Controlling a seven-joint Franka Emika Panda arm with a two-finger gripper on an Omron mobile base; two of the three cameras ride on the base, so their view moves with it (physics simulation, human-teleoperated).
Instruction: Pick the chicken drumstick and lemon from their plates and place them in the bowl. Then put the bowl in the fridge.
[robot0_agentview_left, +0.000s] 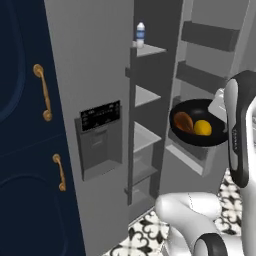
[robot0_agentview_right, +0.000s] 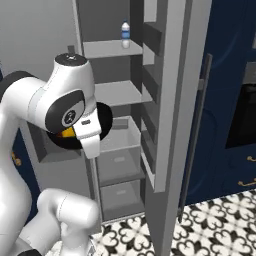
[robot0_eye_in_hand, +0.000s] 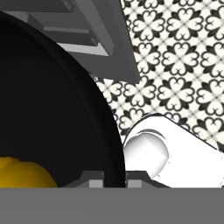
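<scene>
The black bowl (robot0_agentview_left: 196, 111) hangs in the air in front of the open fridge (robot0_agentview_left: 90, 75), level with its middle shelves (robot0_agentview_left: 146, 95). Inside the bowl lie the reddish-brown chicken drumstick (robot0_agentview_left: 183, 121) and the yellow lemon (robot0_agentview_left: 202, 128), side by side. In the hand view my gripper (robot0_eye_in_hand: 114, 180) is shut on the bowl's rim (robot0_eye_in_hand: 111, 144), and the lemon (robot0_eye_in_hand: 22, 173) shows at the lower left. From the right base view my arm covers most of the bowl (robot0_agentview_right: 107, 125). The plates are out of view.
A water bottle (robot0_agentview_left: 140, 34) stands on the fridge's top shelf. Only one fridge door stands open: the dispenser door (robot0_agentview_left: 100, 116) on the left is shut, the door with the bar handle (robot0_agentview_right: 197, 130) on the right is open. Navy cabinets with gold handles (robot0_agentview_left: 44, 92) flank the fridge. The floor is patterned tile (robot0_eye_in_hand: 183, 52).
</scene>
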